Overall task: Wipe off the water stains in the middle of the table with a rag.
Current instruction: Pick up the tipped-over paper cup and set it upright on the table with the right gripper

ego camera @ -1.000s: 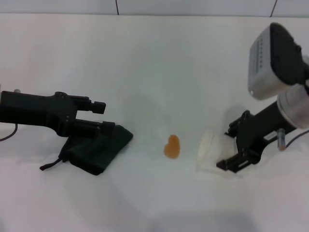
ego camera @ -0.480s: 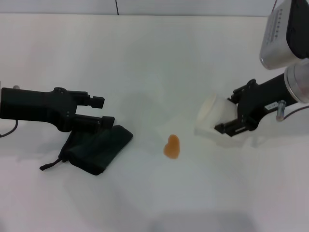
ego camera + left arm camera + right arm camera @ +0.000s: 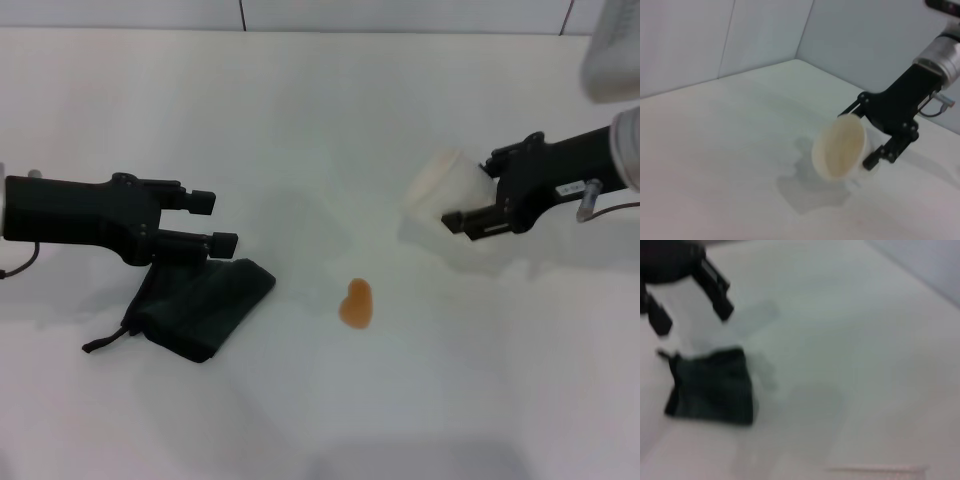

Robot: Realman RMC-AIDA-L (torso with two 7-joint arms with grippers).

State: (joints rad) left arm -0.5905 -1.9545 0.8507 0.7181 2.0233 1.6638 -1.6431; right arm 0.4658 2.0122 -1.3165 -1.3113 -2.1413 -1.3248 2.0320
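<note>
Black and spread apart, the left gripper (image 3: 212, 222) hovers just above the rag (image 3: 195, 305) — the dark folded cloth lies at its six o'clock on the white table (image 3: 300, 120), long axis running toward the orange water stains (image 3: 356, 303) at three o'clock. The left arm is nearer. The right gripper (image 3: 478, 205) — clamped on a tilted white paper cup (image 3: 440, 185) — sits well apart, at the stain's one o'clock.

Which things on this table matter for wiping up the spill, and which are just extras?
For the job:
- rag
- water stains
- table
- left gripper, open above the rag

Extras:
- paper cup, held tilted by the right gripper
</note>
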